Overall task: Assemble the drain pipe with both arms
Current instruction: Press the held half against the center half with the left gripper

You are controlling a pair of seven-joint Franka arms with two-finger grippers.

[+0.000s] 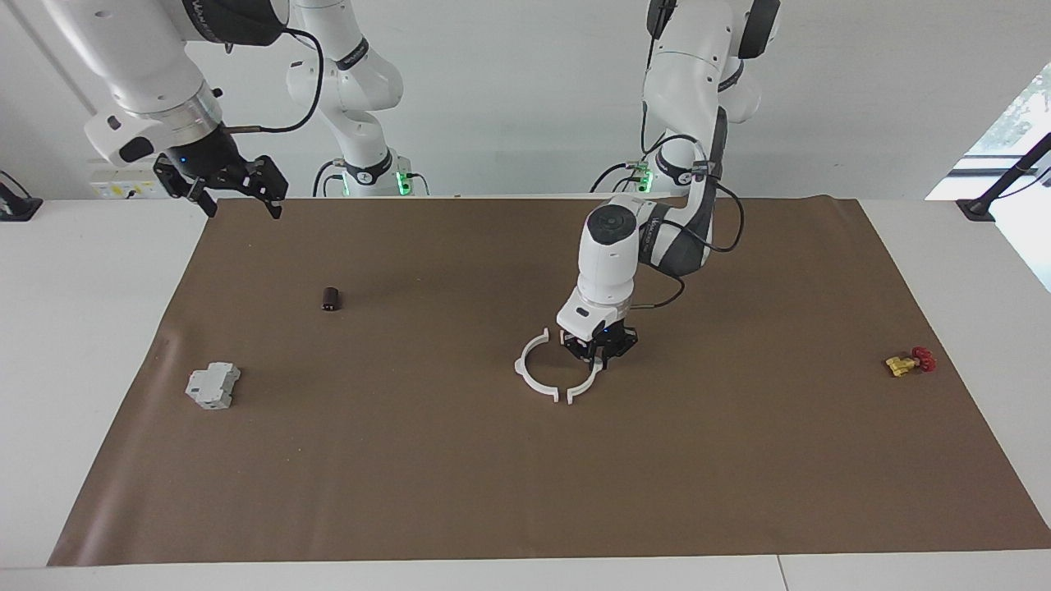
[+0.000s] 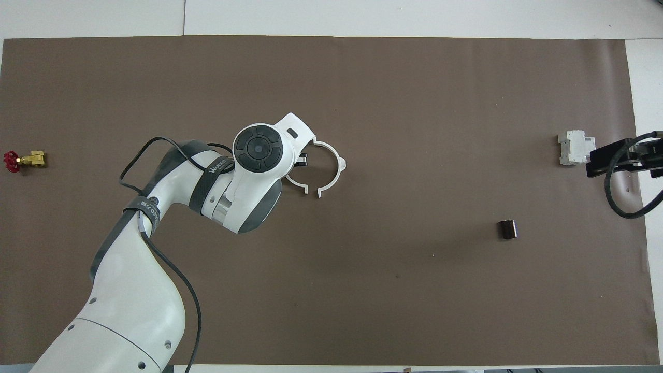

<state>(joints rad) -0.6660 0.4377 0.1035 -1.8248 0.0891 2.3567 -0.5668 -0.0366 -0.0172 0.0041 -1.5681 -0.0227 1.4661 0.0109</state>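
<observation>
The drain pipe lies as two white half-rings in the middle of the brown mat, their tabbed ends almost meeting. One half-ring [image 1: 525, 371] [image 2: 337, 167] lies free toward the right arm's end. The other half-ring [image 1: 581, 389] [image 2: 293, 182] is partly hidden under my left gripper [image 1: 599, 355] [image 2: 303, 159]. That gripper is down at the mat and shut on this half-ring. My right gripper [image 1: 242, 205] [image 2: 601, 158] is open and empty. It waits high over the mat's edge at the right arm's end.
A grey blocky part [image 1: 213, 386] [image 2: 575, 147] and a small dark cylinder [image 1: 331, 298] [image 2: 507, 229] lie toward the right arm's end. A yellow valve with red handle [image 1: 910, 362] [image 2: 23, 160] lies at the left arm's end.
</observation>
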